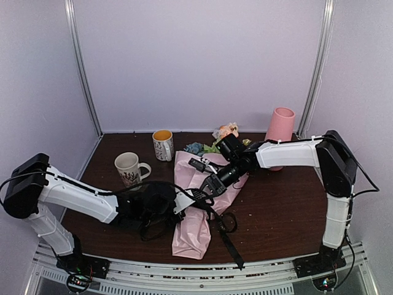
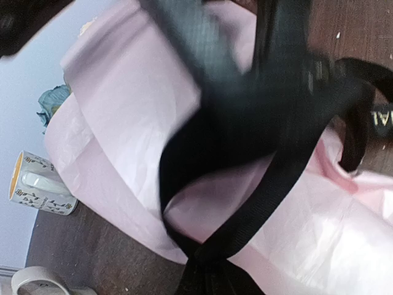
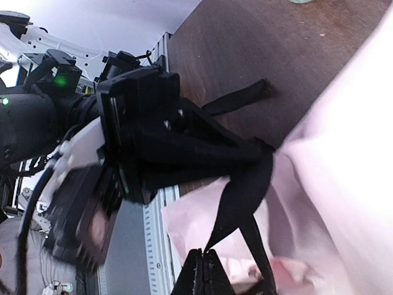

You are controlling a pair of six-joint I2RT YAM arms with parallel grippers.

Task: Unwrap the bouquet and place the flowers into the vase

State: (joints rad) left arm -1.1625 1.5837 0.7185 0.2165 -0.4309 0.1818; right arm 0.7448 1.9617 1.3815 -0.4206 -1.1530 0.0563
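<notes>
Dark brown table [image 1: 282, 215]: pink-lilac tissue-paper bouquet [image 1: 191, 230] at centre; tall matte pink cylinder vase [image 1: 280, 126] at 2 o'clock. Left gripper [image 3: 261, 153] and right gripper [image 3: 201, 258] are both clamped tight on the black ribbon bow [image 1: 232, 243].

Readable text: one fragment only, L wrist cam.
I see pale gold caps "AL", maybe "IAL", on the black ribbon [image 2: 381, 120] at the right edge of that view; the frame cuts off the rest of the word, so I can't give a brand. The mug [image 2: 43, 192] has small dark print, prob. sprigs not letters, too fine to read. Top and R wrist cams give me nothing legible.
</notes>
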